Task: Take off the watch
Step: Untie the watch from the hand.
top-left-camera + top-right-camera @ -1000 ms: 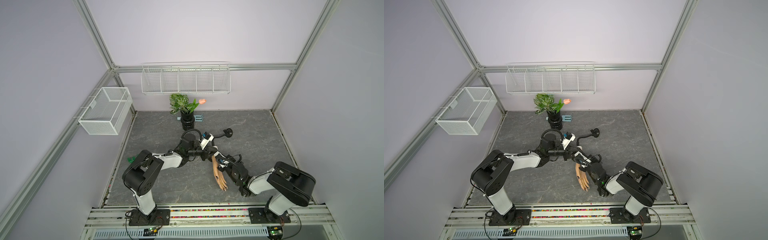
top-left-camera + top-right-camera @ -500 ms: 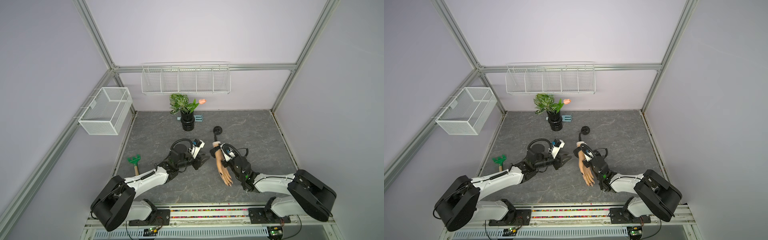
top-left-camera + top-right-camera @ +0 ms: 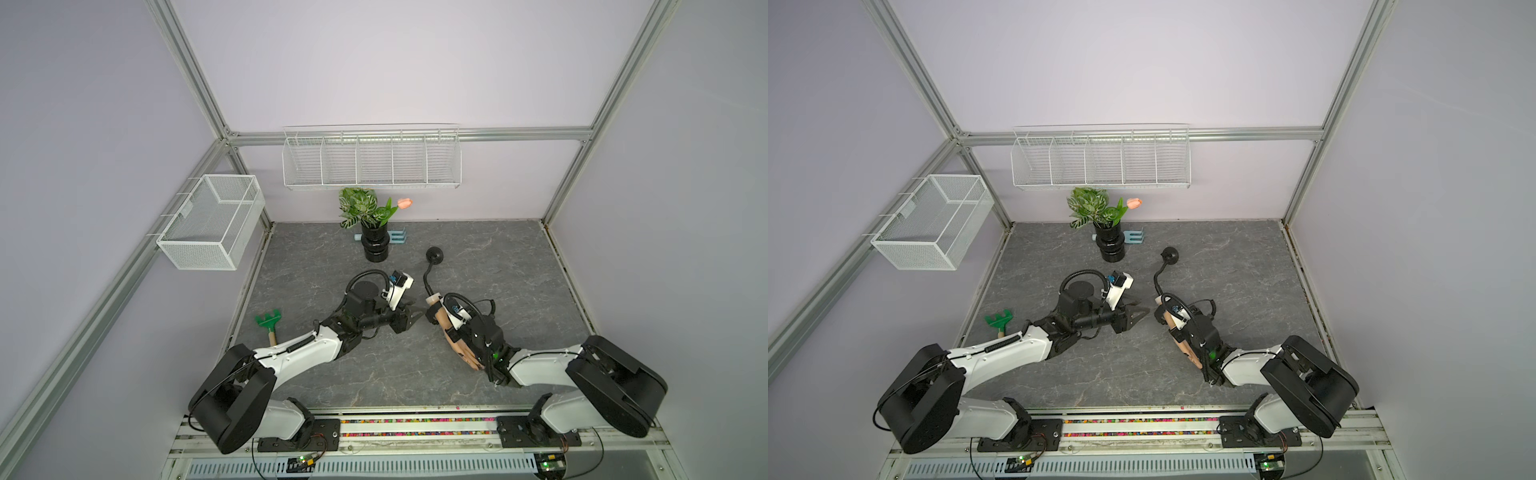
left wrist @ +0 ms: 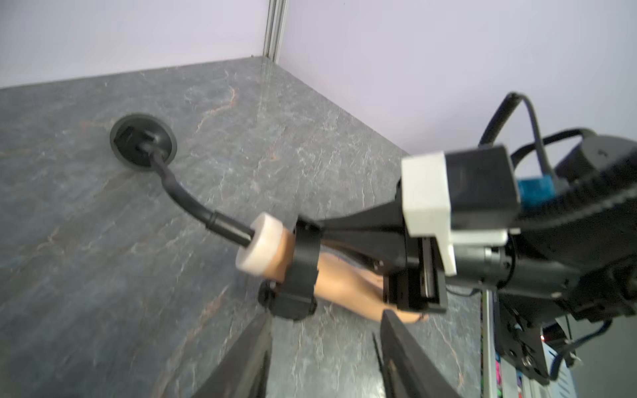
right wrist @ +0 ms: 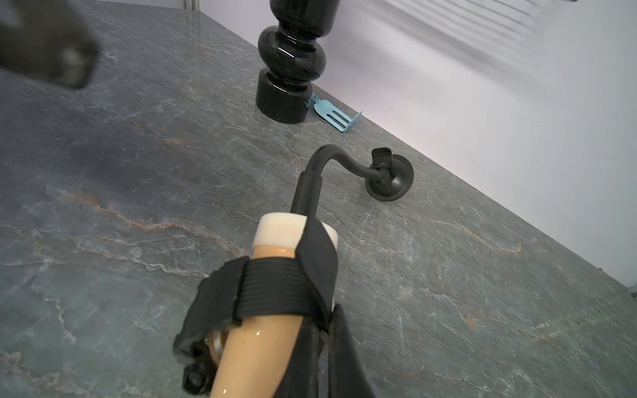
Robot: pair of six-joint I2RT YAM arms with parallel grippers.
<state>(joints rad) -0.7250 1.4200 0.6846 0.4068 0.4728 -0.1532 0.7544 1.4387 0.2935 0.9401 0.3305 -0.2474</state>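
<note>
The watch (image 5: 279, 286) is all black and wrapped round the wrist of a flesh-coloured mannequin hand (image 3: 459, 349), just below its white end cap. My right gripper (image 5: 327, 320) is shut on the loose end of the strap beside the wrist. In the left wrist view its fingers narrow to a point at the watch (image 4: 303, 262). My left gripper (image 4: 325, 318) is open and empty, a short way from the watch (image 3: 431, 316) and pointing at it. In both top views the left gripper (image 3: 1140, 309) lies to the left of the hand.
A black bendy stalk with a round suction base (image 3: 435, 254) holds the hand up. Behind it stand a black vase with a plant (image 3: 375, 245) and a blue tool (image 3: 399, 237). A green toy rake (image 3: 269, 322) lies at the left edge. Two wire baskets hang on the walls.
My left gripper has pulled back to the left, away from the wrist, and its jaws have spread apart. The right gripper has stayed shut at the wrist.
</note>
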